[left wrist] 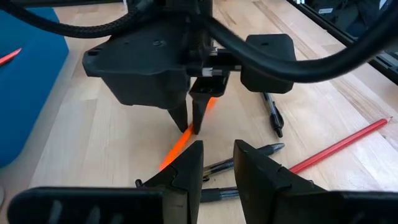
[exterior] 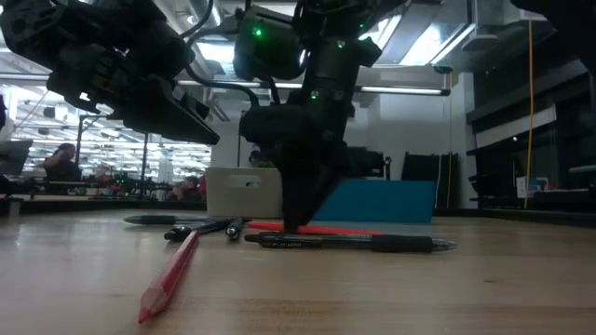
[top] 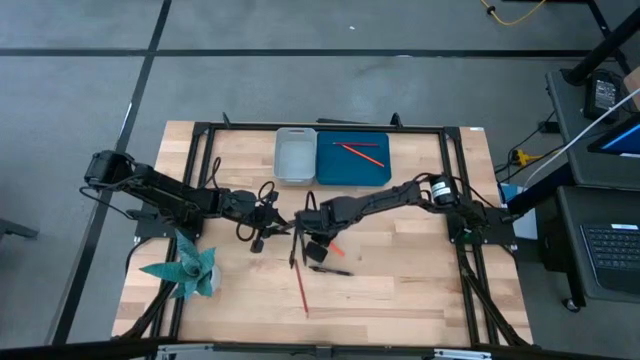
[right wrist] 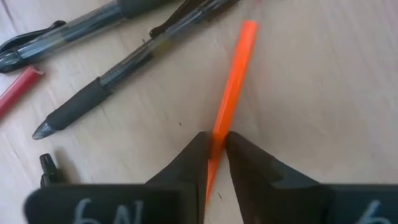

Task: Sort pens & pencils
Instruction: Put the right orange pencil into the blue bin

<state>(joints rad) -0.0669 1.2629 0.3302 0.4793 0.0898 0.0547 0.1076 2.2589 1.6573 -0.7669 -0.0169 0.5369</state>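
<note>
An orange pencil [right wrist: 235, 74] lies flat on the wooden table, and my right gripper [right wrist: 216, 140] is shut on it near the table's middle [top: 318, 246]. Several black pens [top: 330, 269] lie around it; one [exterior: 354, 243] lies just in front of the fingers. A longer red pencil [top: 301, 287] lies nearer the table's near edge. Two red pencils [top: 360, 150] rest in the blue tray [top: 352, 175]. My left gripper [left wrist: 217, 163] [top: 270, 222] is open, raised above the table just left of the right gripper, and holds nothing. My right gripper pinches the orange pencil's shaft [right wrist: 219, 127] between its two fingertips, toward one end, with the longer part reaching out beyond them. The fingers [left wrist: 188, 118] come from above, pointing down, across the pencil. The pencil lies on the table [exterior: 345, 229].
A grey tray [top: 294, 155] stands beside the blue tray at the far edge. A teal folded object [top: 185, 268] lies at the near left. A dark metal frame [top: 200, 150] borders the table. Bare wood shows at the near right [top: 420, 290].
</note>
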